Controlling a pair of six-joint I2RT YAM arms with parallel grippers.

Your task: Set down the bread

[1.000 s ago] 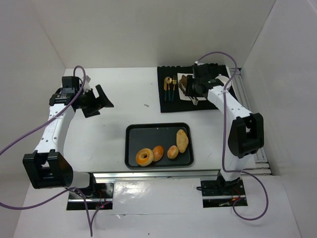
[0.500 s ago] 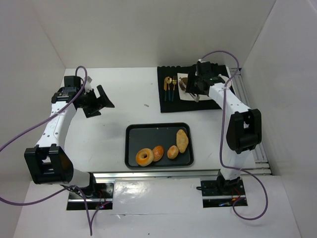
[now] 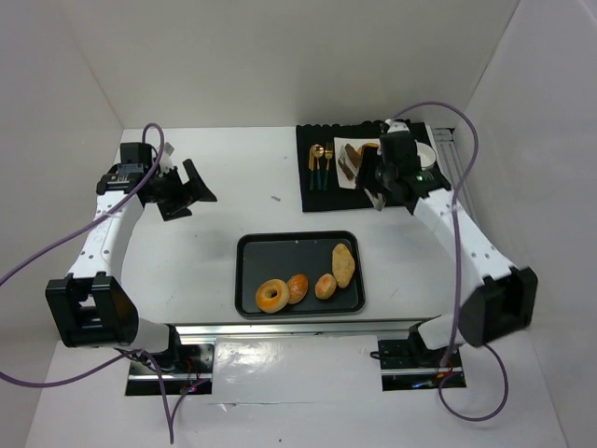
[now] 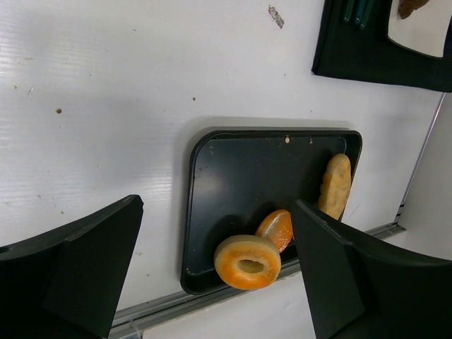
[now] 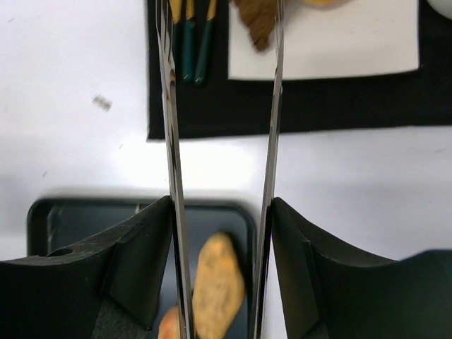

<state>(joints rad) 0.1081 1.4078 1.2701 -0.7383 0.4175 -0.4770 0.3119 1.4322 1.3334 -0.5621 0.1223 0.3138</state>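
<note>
A black tray (image 3: 250,252) holds a ring doughnut (image 3: 272,297), two small buns (image 3: 298,287) (image 3: 326,286) and an oblong tan roll (image 3: 343,264). A dark brown croissant (image 3: 349,157) lies on a white sheet (image 3: 362,147) on the black mat (image 3: 326,196). My right gripper (image 3: 376,198) is part open and holds metal tongs above the mat's near edge. In the right wrist view its jaws (image 5: 221,169) frame the roll (image 5: 217,286) below and the croissant (image 5: 258,18) above. My left gripper (image 3: 189,189) is open and empty at the far left. Its wrist view shows the doughnut (image 4: 247,261), a bun (image 4: 275,229) and the roll (image 4: 335,185).
Gold cutlery with dark handles (image 3: 320,166) lies on the mat's left part. A small dark speck (image 3: 275,198) sits on the white table. White walls close in on three sides. A metal rail (image 3: 452,173) runs along the right edge.
My right gripper has drawn back from over the croissant and sheet toward the near side, and the arm has swung out to the right. The left arm has barely moved.
</note>
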